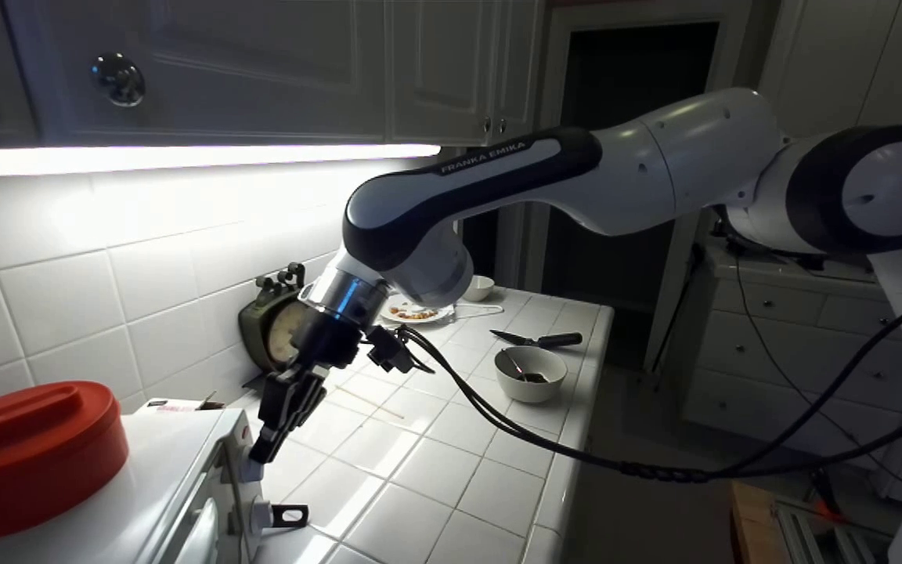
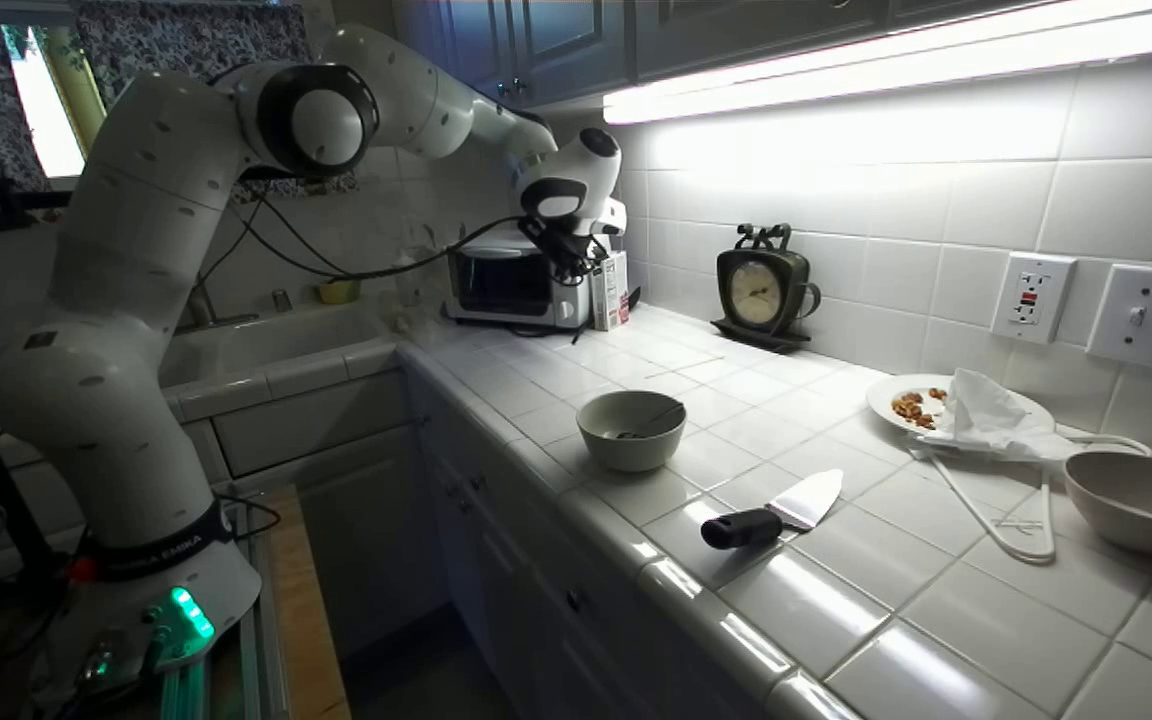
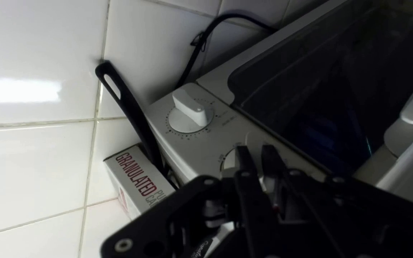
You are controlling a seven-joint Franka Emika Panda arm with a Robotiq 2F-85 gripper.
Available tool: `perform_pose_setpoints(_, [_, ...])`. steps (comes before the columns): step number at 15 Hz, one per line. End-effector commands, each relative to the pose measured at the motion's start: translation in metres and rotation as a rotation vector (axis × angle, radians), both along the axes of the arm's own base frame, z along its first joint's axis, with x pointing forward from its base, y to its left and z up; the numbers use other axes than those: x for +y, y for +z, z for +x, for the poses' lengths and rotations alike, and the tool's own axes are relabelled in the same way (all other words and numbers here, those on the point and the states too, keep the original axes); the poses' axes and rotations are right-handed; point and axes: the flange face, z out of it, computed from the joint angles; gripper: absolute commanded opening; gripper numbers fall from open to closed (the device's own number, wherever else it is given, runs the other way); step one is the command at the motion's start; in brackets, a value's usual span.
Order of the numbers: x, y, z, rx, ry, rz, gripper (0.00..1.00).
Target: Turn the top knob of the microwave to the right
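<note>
The white microwave (image 1: 155,448) stands at the counter's end, also in an exterior view (image 2: 570,308) and in the wrist view (image 3: 206,143). Its top knob (image 1: 251,468) sticks out of the control strip. In the wrist view the round base of the top knob (image 3: 229,161) shows partly beside the fingers. My gripper (image 1: 265,456) is at this knob. In the wrist view the fingers (image 3: 255,148) stand close together on either side of the knob's raised bar and seem shut on it. Much of the knob is hidden behind the fingers.
A lower knob (image 3: 188,111) with dial marks sits beside the gripped one. A sugar box (image 3: 138,175) and a black handle (image 3: 131,107) lie close to the microwave. A red pot (image 1: 36,458) stands on top. A clock (image 2: 761,290) stands by the wall.
</note>
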Motion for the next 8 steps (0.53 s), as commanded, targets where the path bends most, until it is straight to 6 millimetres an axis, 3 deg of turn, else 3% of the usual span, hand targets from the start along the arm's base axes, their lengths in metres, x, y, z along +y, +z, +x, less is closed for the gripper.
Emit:
perform_pose_setpoints(1, [-0.025, -0.034, 0.020, 0.090, -0.081, 0.028, 0.03])
perform_pose_setpoints(8, [-0.037, -0.049, 0.029, 0.191, -0.120, 0.093, 0.03])
